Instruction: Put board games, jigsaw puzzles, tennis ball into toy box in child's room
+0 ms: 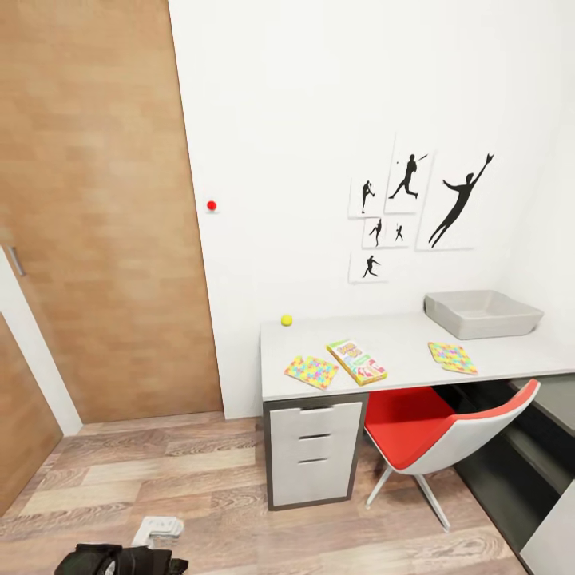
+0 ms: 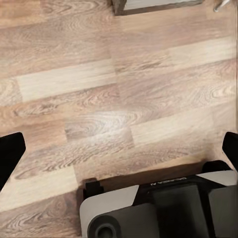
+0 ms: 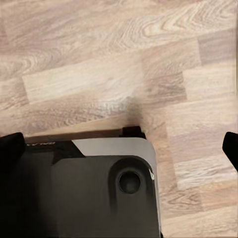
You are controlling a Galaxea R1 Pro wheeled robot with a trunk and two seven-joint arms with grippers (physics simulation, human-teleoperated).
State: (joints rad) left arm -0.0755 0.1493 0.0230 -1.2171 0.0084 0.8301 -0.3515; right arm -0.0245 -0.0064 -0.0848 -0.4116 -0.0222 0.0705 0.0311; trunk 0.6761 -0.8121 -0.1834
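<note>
Head view: a grey desk (image 1: 399, 351) stands against the white wall, and the robot is well apart from it on the wood floor (image 1: 200, 495). The grey toy box (image 1: 482, 313) sits at the desk's back right, open on top; what is inside cannot be seen from here. The yellow tennis ball (image 1: 287, 320) lies at the back left of the desk, near the wall. The board game (image 1: 356, 361) lies flat near the middle front. One jigsaw puzzle (image 1: 311, 371) is at the front left edge, just beside the board game; a second jigsaw puzzle (image 1: 452, 358) lies to the right, in front of the toy box. All are apart from each other. A drawer unit (image 1: 313, 451) is under the desk's left end, with a red-and-white chair (image 1: 447, 435) tucked partly beneath. Silhouette pictures (image 1: 415, 208) hang on the wall, with a small red dot (image 1: 212, 205) to their left and a wooden door (image 1: 96, 208) further left.

Both wrist views look down at floor planks and the robot's base (image 2: 158, 208).

Left gripper (image 2: 119, 153): jaws spread wide, dark fingertips (image 2: 10, 153) at the frame's sides, nothing between them. Right gripper (image 3: 121, 148): jaws spread too, holding nothing.
</note>
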